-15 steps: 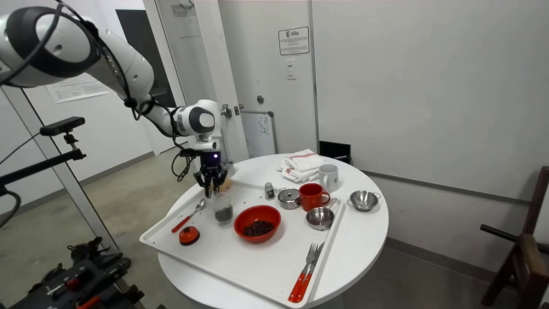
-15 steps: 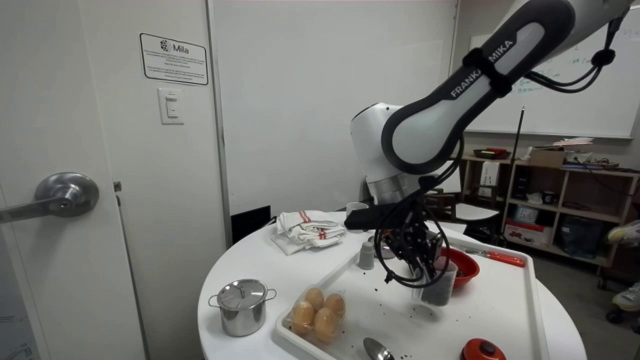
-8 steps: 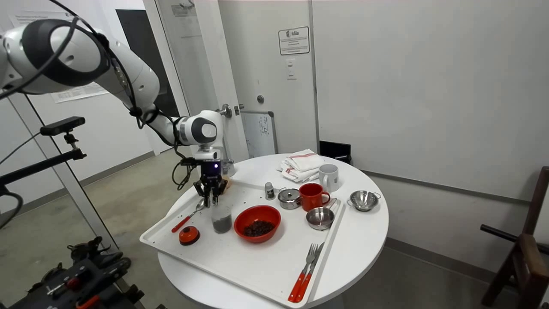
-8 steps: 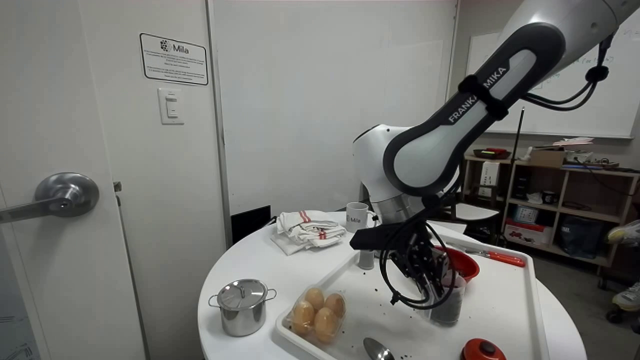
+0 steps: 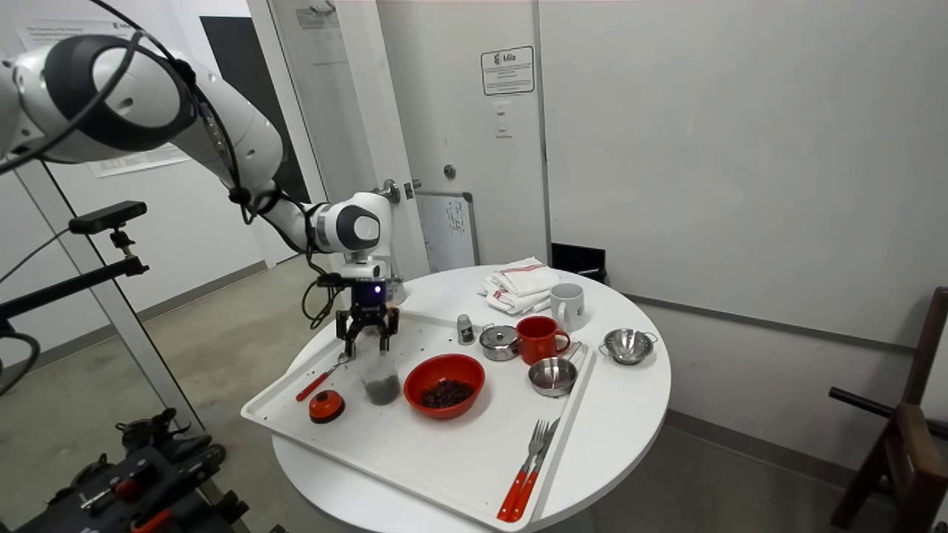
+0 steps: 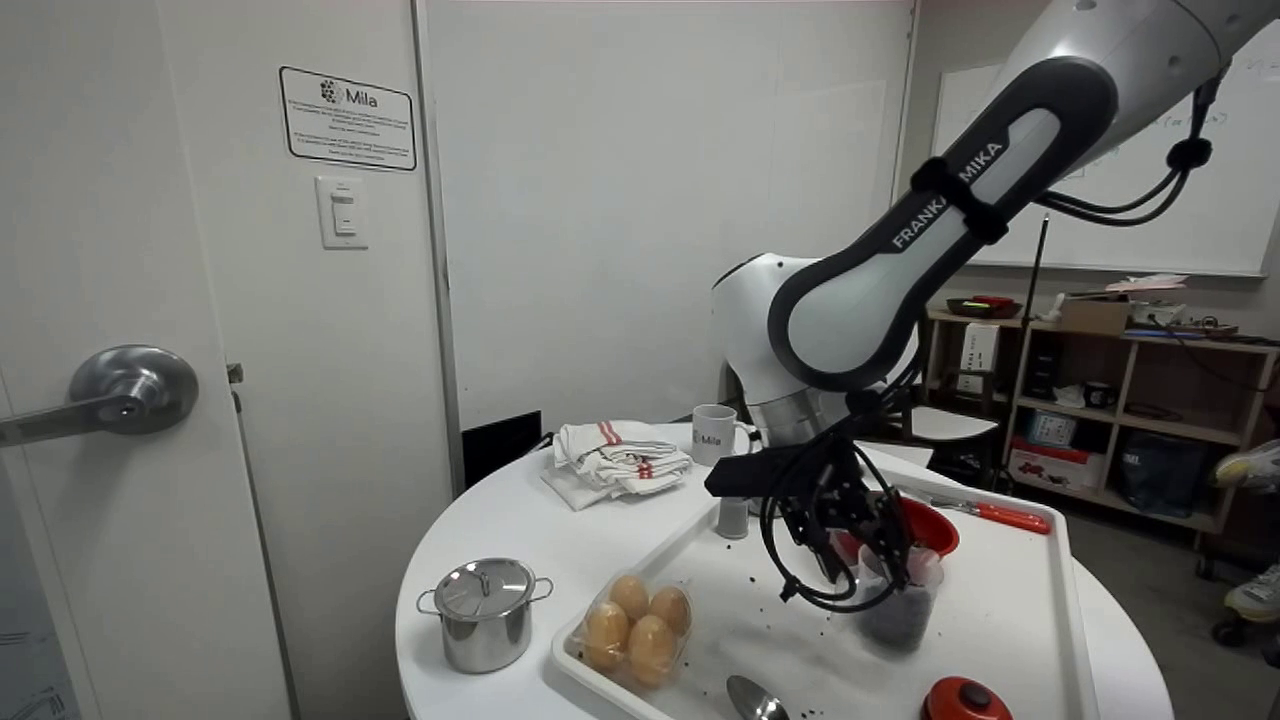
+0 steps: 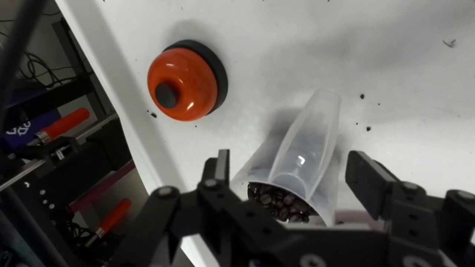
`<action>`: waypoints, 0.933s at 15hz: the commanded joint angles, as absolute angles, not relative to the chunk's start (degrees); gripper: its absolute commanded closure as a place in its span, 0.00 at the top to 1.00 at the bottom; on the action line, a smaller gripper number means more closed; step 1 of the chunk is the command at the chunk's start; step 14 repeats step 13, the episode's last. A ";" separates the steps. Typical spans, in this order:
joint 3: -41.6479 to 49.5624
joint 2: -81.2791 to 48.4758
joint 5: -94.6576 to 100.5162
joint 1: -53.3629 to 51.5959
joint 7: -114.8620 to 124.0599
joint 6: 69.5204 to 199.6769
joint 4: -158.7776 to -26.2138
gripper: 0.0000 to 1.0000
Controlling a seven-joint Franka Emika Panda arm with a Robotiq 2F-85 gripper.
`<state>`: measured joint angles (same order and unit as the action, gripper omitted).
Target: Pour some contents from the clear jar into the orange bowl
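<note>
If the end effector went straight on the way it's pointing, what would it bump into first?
Most likely the clear jar. The end effector points down at it with its jaws open, so the jar may slip between them before touching; depth is hard to judge.

In an exterior view, orange bowl (image 6: 932,527) part-hidden, spoon (image 6: 755,697) cut off

The sign (image 6: 348,118) and mug (image 6: 713,436) read "Mila", the arm (image 6: 930,240) "FRANKA … MIKA".
</note>
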<state>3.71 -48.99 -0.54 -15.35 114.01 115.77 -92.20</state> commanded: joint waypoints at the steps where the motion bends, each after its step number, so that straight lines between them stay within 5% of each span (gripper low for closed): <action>1: 1.69 -45.38 -1.85 -13.06 110.39 116.31 -95.21 1.00; 9: 0.62 -30.22 -9.93 -7.13 104.95 125.95 -106.87 1.00; 14: 1.53 -31.74 -8.82 -7.50 105.78 123.45 -103.94 1.00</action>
